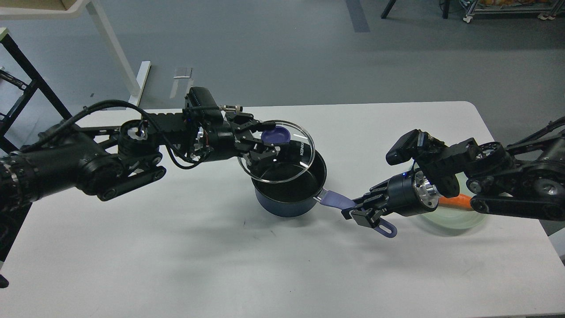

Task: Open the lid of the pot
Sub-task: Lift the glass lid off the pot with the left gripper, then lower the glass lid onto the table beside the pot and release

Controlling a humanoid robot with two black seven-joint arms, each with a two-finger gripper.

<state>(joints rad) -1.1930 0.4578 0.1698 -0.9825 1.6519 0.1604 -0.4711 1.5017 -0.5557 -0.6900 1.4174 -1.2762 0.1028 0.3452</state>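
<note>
A dark blue pot [289, 194] stands mid-table with a black inside and a purple handle [337, 201] pointing right. Its glass lid [293, 165] with a purple knob [275, 134] is lifted off the rim and hangs above the pot's left side, tilted. My left gripper [269, 143] is shut on the lid's knob. My right gripper [359, 211] is shut on the pot handle and holds it low on the table.
A pale green plate [450, 218] with an orange carrot [454, 201] lies under my right arm at the right. The white table [176, 247] stretches around the pot. A white desk leg and a black frame stand on the floor at far left.
</note>
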